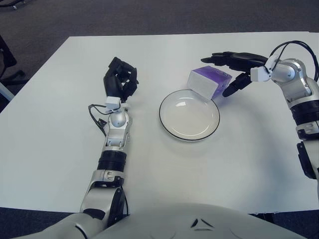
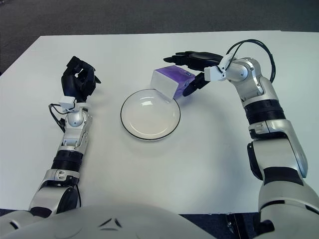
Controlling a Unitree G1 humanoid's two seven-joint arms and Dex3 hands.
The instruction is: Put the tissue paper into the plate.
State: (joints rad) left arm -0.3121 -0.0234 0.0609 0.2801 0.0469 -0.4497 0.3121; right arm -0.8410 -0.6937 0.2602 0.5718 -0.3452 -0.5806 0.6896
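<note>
A white worktop point(image 1: 60, 149) is seen from above, bordered by dark carpet point(image 1: 149, 15) along its far edge and at the left corner. Wide bare surface is left on the far left, along the near edge and to the right of the plate.

On the left side, the left hand point(image 1: 119, 79) is raised above the worktop at the end of its upright forearm, well apart from the plate. Its black fingers point(image 2: 84, 82) are curled inward and nothing is held in them.

Near the middle, a round white plate point(image 1: 172, 127) with a thin dark rim is set flat on the worktop. Nothing is seen lying inside it. Open surface is left between it and the left arm.

Just behind the plate's far right rim, the tissue paper point(image 1: 209, 82), a small white and purple box, is seen tilted, with its lower corner close over the rim; whether box and plate touch cannot be told. The box is outside the plate's bowl.

On the right, the right hand point(image 2: 192, 69) is brought in from the right side, its fingers point(image 2: 197, 57) stretched long over the box's top and one lower finger reaching under the right side. The box is between them but not yet gripped; its far side is hidden. Behind the right forearm point(image 2: 254, 94), bare worktop runs to the right edge.
</note>
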